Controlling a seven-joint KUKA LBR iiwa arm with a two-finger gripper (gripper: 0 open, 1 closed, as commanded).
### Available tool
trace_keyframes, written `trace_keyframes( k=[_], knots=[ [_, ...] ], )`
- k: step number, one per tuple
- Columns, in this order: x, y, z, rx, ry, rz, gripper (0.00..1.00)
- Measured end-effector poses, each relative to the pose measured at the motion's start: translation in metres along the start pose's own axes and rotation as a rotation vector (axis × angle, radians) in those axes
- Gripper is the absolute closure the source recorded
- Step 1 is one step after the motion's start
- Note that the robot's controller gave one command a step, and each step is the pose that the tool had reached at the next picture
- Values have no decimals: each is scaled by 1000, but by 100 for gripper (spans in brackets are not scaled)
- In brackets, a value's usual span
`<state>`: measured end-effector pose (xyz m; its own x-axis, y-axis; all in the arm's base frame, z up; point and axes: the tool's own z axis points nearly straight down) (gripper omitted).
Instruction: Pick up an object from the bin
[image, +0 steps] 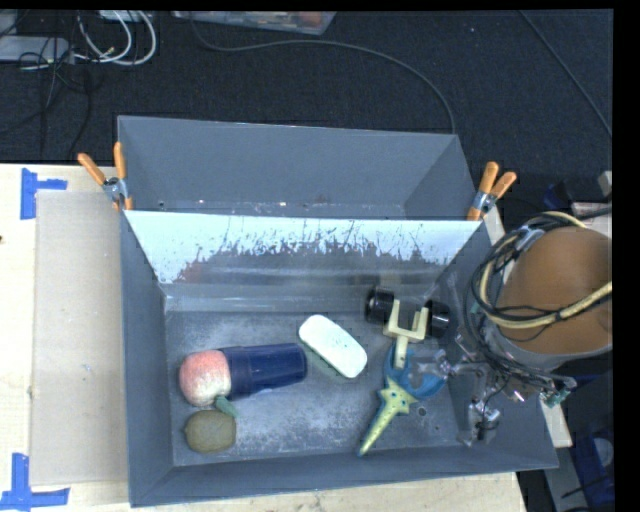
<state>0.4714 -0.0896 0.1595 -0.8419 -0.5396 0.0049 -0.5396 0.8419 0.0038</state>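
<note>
The gripper (483, 410) hangs low in the bin's (300, 190) near right corner. Whether it's spread or pinched together, I can't tell from here. Just left of it lie a blue piece (418, 385) and a green pointed toy (383, 422), touching each other. My call is the green toy: straddle its narrow body, drop straight down and stay off the right wall. The white soap (333, 346) and dark cup (265, 368) sit close together, further left.
</note>
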Motion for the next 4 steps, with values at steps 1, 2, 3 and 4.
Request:
trace_keyframes(
  k=[1, 2, 3, 4],
  knots=[
    [-30, 0, 53, 0, -5, -13, 0],
    [-16, 5, 74, 2, -4, -268, 0],
    [-33, -7, 87, 8, -20, -403, 100],
    [-33, -7, 87, 8, -20, -403, 100]
  ],
)
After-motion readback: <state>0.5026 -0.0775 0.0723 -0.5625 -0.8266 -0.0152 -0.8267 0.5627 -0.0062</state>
